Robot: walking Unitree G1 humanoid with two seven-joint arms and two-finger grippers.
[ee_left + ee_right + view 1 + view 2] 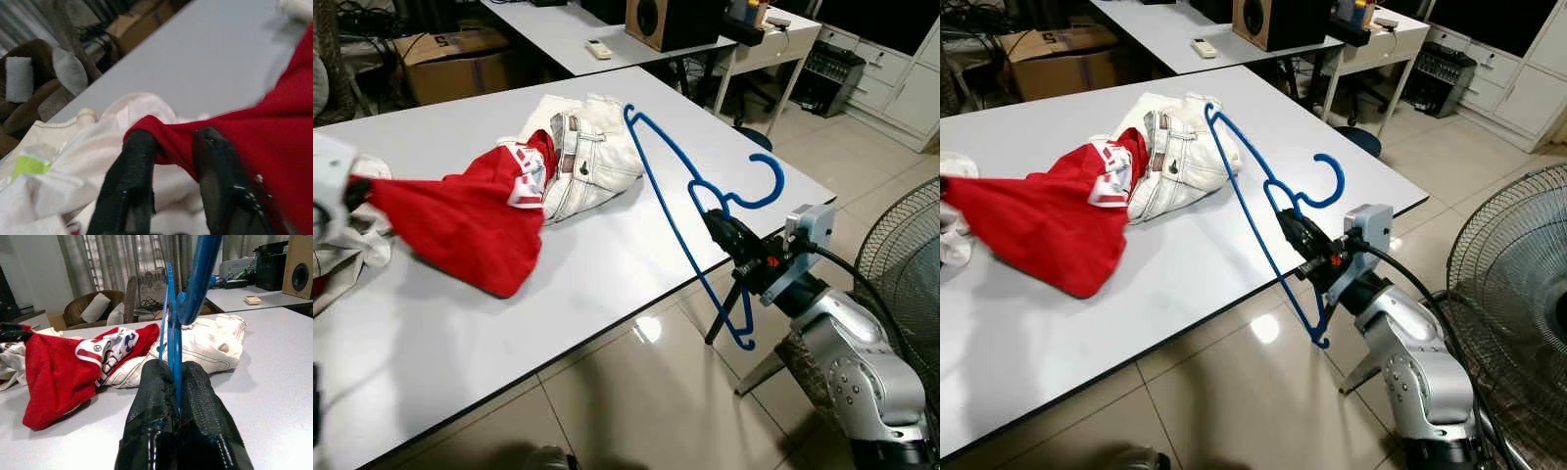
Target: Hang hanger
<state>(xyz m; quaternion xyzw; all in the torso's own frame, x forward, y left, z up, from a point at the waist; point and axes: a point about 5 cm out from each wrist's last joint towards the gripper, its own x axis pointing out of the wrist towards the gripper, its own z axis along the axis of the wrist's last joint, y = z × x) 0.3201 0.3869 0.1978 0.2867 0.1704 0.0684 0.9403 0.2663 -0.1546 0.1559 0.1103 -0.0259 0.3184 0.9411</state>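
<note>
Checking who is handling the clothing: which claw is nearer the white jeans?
Right. The left claw pinches the red shirt lying against the white jeans; the right claw holds the blue hanger past the table edge.

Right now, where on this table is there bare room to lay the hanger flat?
The near strip of the table, below the red shirt, is bare, as is the corner beyond the hanger in the right claw. It is crowded around the white jeans and the left claw holding the shirt.

a white table (607, 284) stands on glossy beige floor tiles (636, 392), with a second desk (548, 29), a wooden speaker (656, 20), a cardboard box (450, 64), white cabinets (891, 78) and a fan (901, 245) around it.
</note>
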